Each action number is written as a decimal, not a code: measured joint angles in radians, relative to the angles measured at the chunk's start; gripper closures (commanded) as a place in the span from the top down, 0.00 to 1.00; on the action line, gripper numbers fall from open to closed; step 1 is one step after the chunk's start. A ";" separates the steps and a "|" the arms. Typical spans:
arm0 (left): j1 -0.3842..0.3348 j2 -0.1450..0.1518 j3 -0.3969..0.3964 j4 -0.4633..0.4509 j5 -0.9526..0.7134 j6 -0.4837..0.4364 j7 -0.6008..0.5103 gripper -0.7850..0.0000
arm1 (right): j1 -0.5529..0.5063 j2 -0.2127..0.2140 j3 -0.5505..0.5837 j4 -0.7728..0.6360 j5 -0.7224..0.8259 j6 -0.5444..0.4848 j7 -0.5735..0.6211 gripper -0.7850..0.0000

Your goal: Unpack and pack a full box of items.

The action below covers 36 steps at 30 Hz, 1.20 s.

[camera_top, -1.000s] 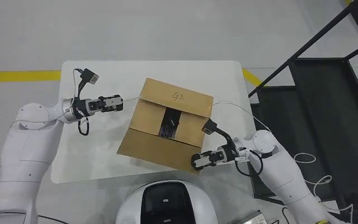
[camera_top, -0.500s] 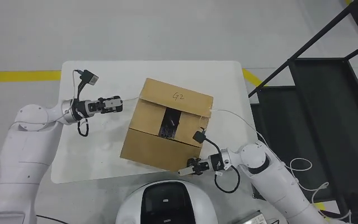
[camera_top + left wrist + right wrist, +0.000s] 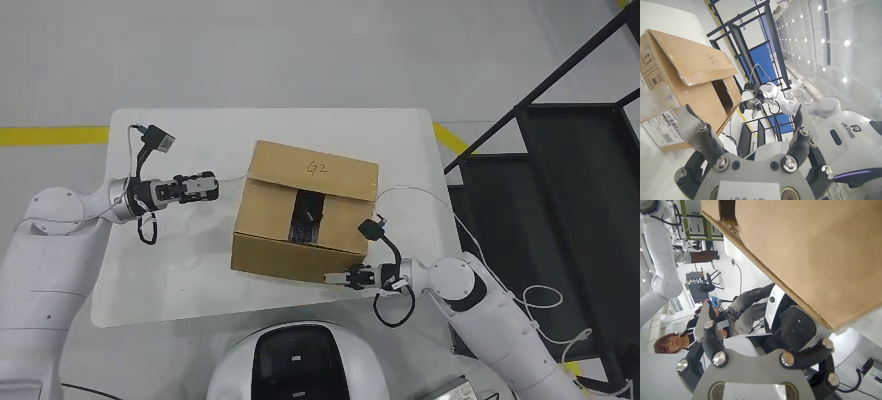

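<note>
- cardboard box sits near the middle of the white bench, mouth facing up, base flat on the top
- from above the box looks close to square, so no clear long axis; its edges are skewed a little against the bench edges, with the far edge's right end closer to the robot
- far outer flap, with a handwritten mark, lies folded over the top; in the left wrist view its free edge is tilted up slightly
- dark slot is open between the flaps at the centre of the top, with its long axis running far side to near side
- something dark shows inside the slot; cannot tell what the items are
- near outer flap is on the robot's side; cannot tell its exact angle
- white labels are on the box side facing the left arm
- left tool is over the bench to the left of the box, apart from it and pointing at its side; fingers spread, holding nothing
- right tool is at the box's near edge, towards its right corner; fingers spread, nothing clamped
- its dark pad sits just under the cardboard edge; cannot tell whether it touches
- yellow floor line runs left of the bench, and a black metal frame stands to the right
</note>
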 measured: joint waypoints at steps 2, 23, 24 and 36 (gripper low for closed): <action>0.000 0.001 0.003 -0.003 -0.003 0.000 0.000 1.00 | -0.003 0.002 0.014 0.003 0.008 0.007 -0.015 1.00; -0.109 -0.061 0.230 0.111 -0.155 0.068 -0.068 1.00 | -0.081 0.038 0.332 0.026 0.540 -0.069 0.177 1.00; -0.119 -0.068 0.244 0.136 -0.162 0.065 -0.065 1.00 | -0.082 0.039 0.342 0.031 0.557 -0.069 0.179 1.00; -0.235 -0.138 0.350 0.371 -0.188 0.036 -0.036 1.00 | -0.077 0.043 0.372 0.084 0.623 -0.054 0.194 1.00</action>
